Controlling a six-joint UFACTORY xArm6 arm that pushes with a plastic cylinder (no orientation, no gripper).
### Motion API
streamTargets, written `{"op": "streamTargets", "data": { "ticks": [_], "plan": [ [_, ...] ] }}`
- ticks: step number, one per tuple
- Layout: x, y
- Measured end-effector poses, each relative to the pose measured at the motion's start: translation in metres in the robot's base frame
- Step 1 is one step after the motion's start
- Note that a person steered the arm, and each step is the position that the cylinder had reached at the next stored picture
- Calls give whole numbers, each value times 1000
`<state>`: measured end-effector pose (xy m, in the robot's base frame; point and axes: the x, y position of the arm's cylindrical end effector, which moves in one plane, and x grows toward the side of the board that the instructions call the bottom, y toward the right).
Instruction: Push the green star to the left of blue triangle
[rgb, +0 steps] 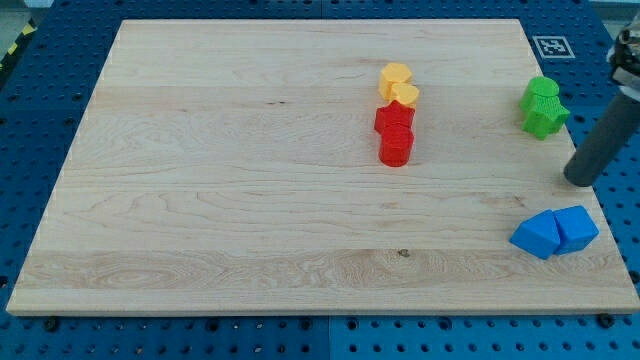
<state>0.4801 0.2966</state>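
Observation:
The green star (545, 114) sits near the board's right edge, touching a second green block (541, 90) just above it. The blue triangle (537, 236) lies at the lower right, touching another blue block (576, 227) on its right. My tip (578, 180) is at the right edge of the board, below and to the right of the green star and above the blue blocks, touching none of them.
Two yellow blocks (398, 83) and two red blocks (395, 132) form a vertical line at the upper middle of the wooden board (200, 200). A fiducial marker (551, 46) sits beyond the board's top right corner.

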Motion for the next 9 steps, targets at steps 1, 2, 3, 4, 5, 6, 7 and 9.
{"op": "streamTargets", "data": {
  "ticks": [1, 2, 3, 4, 5, 6, 7, 9],
  "plan": [
    [-1, 25],
    [-23, 48],
    [-78, 49],
    [-115, 42],
    [-115, 14],
    [-113, -1],
    [-103, -7],
    [-77, -21]
  ]
}}
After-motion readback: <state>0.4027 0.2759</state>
